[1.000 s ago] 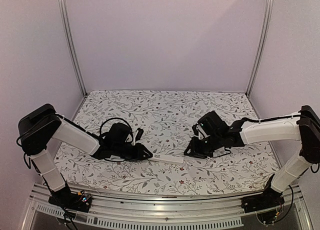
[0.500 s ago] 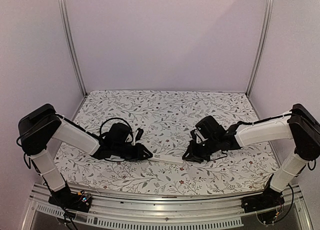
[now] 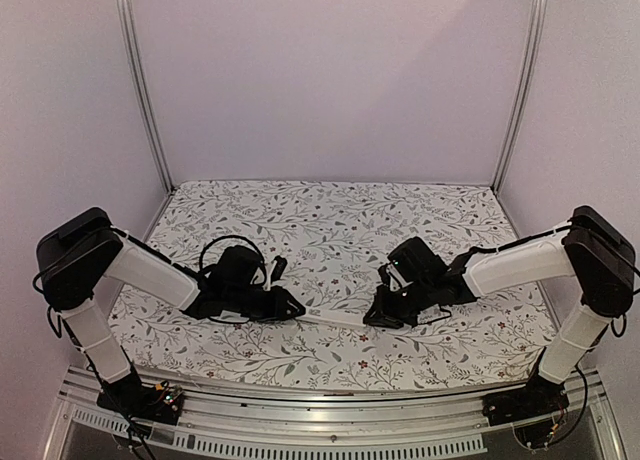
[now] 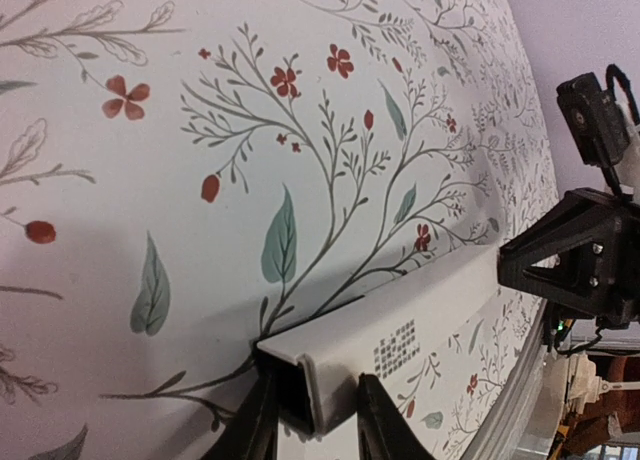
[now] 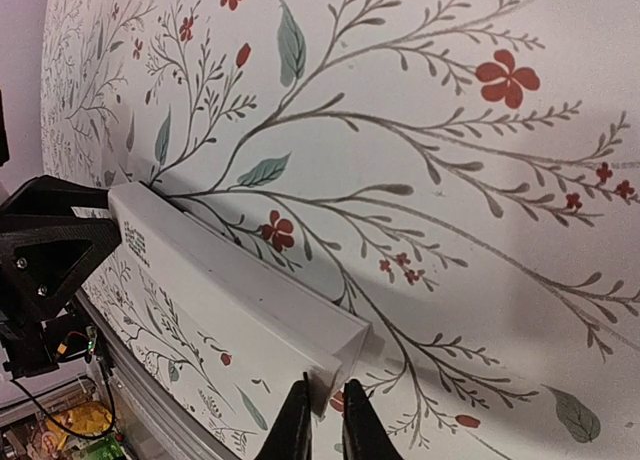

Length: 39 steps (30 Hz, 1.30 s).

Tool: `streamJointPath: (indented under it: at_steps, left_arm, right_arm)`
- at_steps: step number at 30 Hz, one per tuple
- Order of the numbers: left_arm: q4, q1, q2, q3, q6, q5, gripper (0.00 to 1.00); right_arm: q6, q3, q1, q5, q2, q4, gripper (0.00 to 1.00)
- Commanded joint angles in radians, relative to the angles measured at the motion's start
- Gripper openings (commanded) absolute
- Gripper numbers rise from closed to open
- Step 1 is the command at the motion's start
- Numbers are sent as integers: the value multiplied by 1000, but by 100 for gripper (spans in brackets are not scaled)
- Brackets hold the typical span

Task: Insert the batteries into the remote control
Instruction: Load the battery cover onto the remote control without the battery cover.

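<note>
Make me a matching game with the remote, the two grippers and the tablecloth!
1 remote control
2 left gripper
3 right gripper
4 tablecloth

A leaves and red flowers all over
B tips at the remote's end nearest the right arm
C long white bar
D pinching the remote's other end

Pairs: 1-C, 2-D, 3-B, 4-A

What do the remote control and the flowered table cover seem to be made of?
Remote control: likely hard plastic, matte white; crisp straight edges, a hollow dark end, small printed text.
Table cover: possibly printed fabric or vinyl, matte; the floral pattern lies flat without glare, weave not discernible.
</note>
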Motion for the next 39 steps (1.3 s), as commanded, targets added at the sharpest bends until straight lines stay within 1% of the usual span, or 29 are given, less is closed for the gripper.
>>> streamJointPath:
  at_steps: [1,14,16,18,24,39]
  left_arm:
    - [-28,-8,7,-8,5,-6,27]
    - [-39,-9,18,8,14,1,27]
    - [-40,-11,22,11,15,3,26]
    - [-44,-12,23,14,16,2,22]
    - [-47,-19,29,23,19,4,16]
    - [-31,-22,58,35,27,46,14]
  right_arm:
    - [-19,-7,4,21,37,-4,11]
    - [-31,-3,6,30,67,-11,4]
    - [-35,8,10,40,77,-22,4]
    - [-41,24,17,57,88,-36,4]
    - [-53,55,32,66,111,-40,3]
    - [-53,133,65,54,181,-7,3]
